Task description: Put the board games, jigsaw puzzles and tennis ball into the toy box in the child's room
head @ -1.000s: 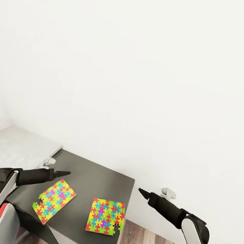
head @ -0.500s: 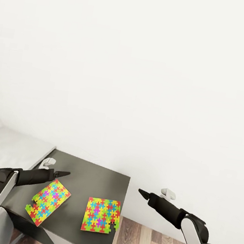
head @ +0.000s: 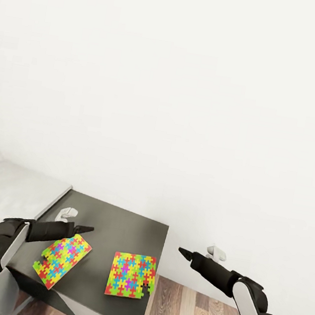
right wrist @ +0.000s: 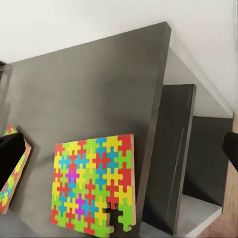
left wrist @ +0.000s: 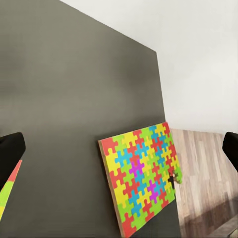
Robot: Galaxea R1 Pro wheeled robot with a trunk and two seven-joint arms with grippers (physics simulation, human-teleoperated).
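Observation:
Two jigsaw puzzles lie flat on the low dark grey section of the table (head: 117, 220). The left puzzle (head: 61, 260) is turned at an angle; the right puzzle (head: 131, 275) lies near the front right corner and also shows in the wrist views (left wrist: 141, 178) (right wrist: 94, 183). My left gripper (head: 87, 229) hovers open just above the left puzzle's far corner, its fingers (left wrist: 10, 153) wide apart. My right gripper (head: 182, 251) hangs open off the table's right side, above the floor. The toy box, board games, tennis ball and bed are out of view.
A plain white wall (head: 186, 106) rises right behind the table. A higher pale grey surface (head: 10, 190) adjoins the dark section on the left. Wood plank floor (head: 189, 310) lies to the right, below the table's edge.
The camera shifted, sliding the table and puzzles left in the picture. My left gripper moved slightly right and down towards the left puzzle; the right gripper dipped a little.

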